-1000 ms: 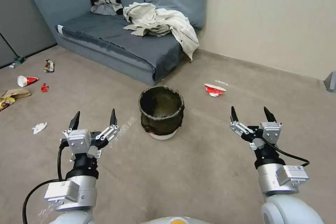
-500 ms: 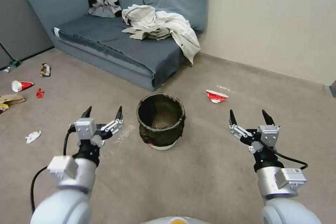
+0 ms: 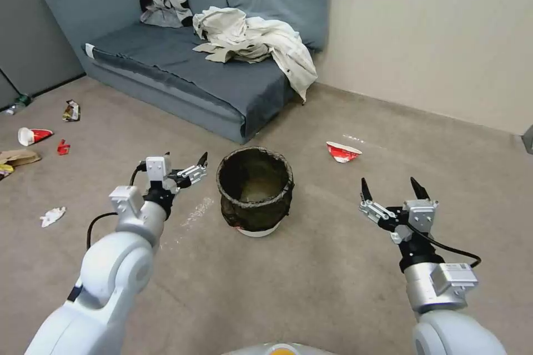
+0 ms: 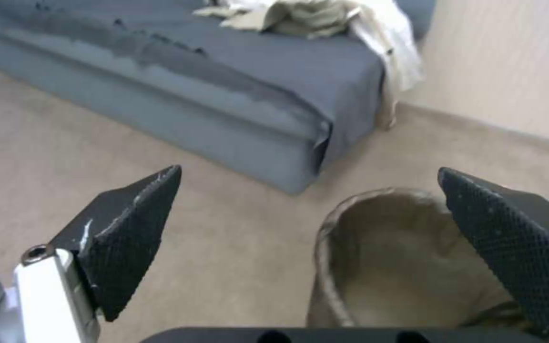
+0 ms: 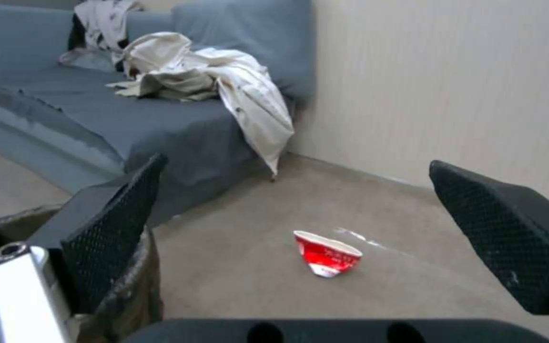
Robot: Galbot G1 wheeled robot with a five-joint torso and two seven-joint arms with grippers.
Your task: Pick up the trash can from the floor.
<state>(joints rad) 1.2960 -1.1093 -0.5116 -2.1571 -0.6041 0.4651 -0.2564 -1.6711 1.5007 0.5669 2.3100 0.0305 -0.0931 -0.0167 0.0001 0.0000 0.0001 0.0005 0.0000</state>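
Observation:
The trash can (image 3: 255, 188), a small white bin with a dark bag folded over its rim, stands upright on the beige floor (image 3: 311, 288) in front of me. My left gripper (image 3: 186, 157) is open, stretched forward just left of the can's rim and apart from it. In the left wrist view, the can (image 4: 389, 257) lies under the open left gripper (image 4: 310, 170), near one finger. My right gripper (image 3: 388, 183) is open, hanging well to the can's right. The right wrist view shows that open gripper (image 5: 298, 162) and the can's bag (image 5: 138, 286) at the edge.
A grey sofa (image 3: 183, 66) with heaped clothes (image 3: 255, 36) stands behind the can against the wall. A crushed red-and-white cup (image 3: 342, 152) lies on the floor behind and to the right. Several bits of litter (image 3: 33, 138) are scattered far left.
My left arm has reached forward and inward, bringing its open gripper close to the can's left rim. The right gripper has barely moved. The can stays put.

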